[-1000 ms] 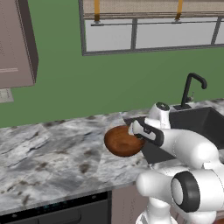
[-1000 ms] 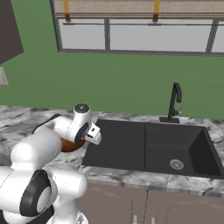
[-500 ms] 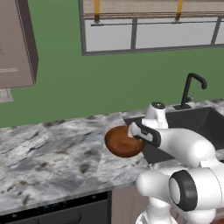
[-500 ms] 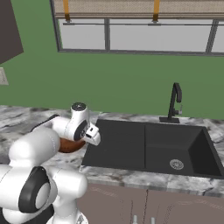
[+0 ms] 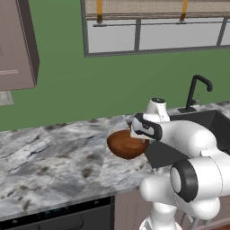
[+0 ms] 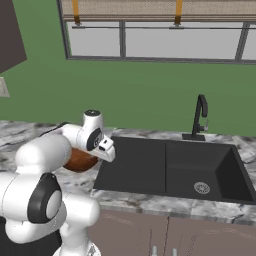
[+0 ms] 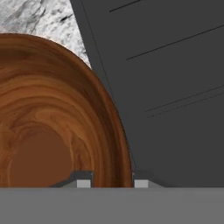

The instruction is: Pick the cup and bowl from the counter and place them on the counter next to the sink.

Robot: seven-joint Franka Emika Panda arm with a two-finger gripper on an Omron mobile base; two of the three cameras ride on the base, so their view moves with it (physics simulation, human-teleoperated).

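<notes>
Gripping the bowl (image 7: 57,122) rim, the gripper (image 7: 109,180) moves up — bowl tilted beside the sink (image 6: 170,167).

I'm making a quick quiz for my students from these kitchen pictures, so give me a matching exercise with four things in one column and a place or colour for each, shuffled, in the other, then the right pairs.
Things:
1. bowl
2. faucet
3. sink
4. pincer

Descriptions:
A. thin, black, standing behind the basin
B. dark grey, sunk into the counter
C. one tip inside the bowl's rim, one outside
D. reddish-brown, on the marbled stone just beside the basin's edge

Pairs: 1-D, 2-A, 3-B, 4-C
</notes>
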